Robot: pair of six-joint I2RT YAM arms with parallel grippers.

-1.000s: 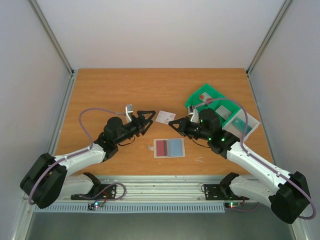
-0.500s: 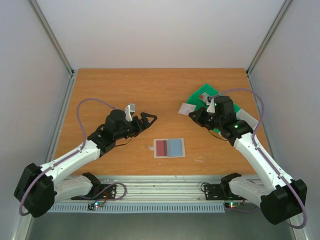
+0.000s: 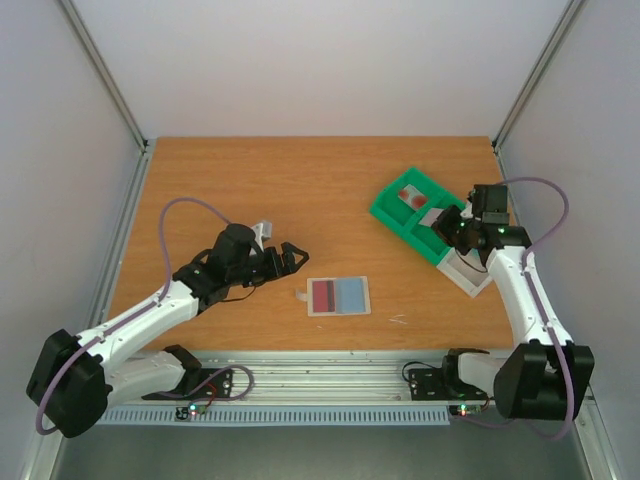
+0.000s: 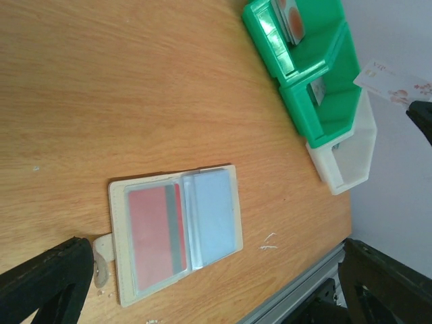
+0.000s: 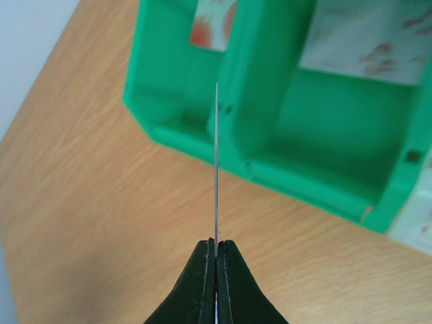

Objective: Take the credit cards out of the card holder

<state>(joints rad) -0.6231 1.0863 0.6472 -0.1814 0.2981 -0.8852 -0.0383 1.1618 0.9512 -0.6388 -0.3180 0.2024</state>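
The card holder (image 3: 338,295) lies open and flat near the table's front edge. It holds a pinkish-red card (image 3: 324,294) on the left and a blue-grey card (image 3: 352,293) on the right. In the left wrist view the card holder (image 4: 128,192) shows the red card (image 4: 150,233), the blue card (image 4: 214,212) and its tab (image 4: 101,251). My left gripper (image 3: 297,257) is open and empty, just left of and above the holder. My right gripper (image 3: 445,225) is shut on a thin card (image 5: 216,169), seen edge-on, above the green tray (image 3: 398,218).
The green compartment tray (image 5: 270,145) holds pale cards with red marks (image 5: 212,23) (image 5: 364,40). A white bin (image 3: 470,278) adjoins the tray at the right. The tray (image 4: 304,61) and white bin (image 4: 344,152) also show in the left wrist view.
My right gripper has carried its card from the table's middle rightward to above the green tray. My left gripper has moved slightly nearer the card holder, still open.
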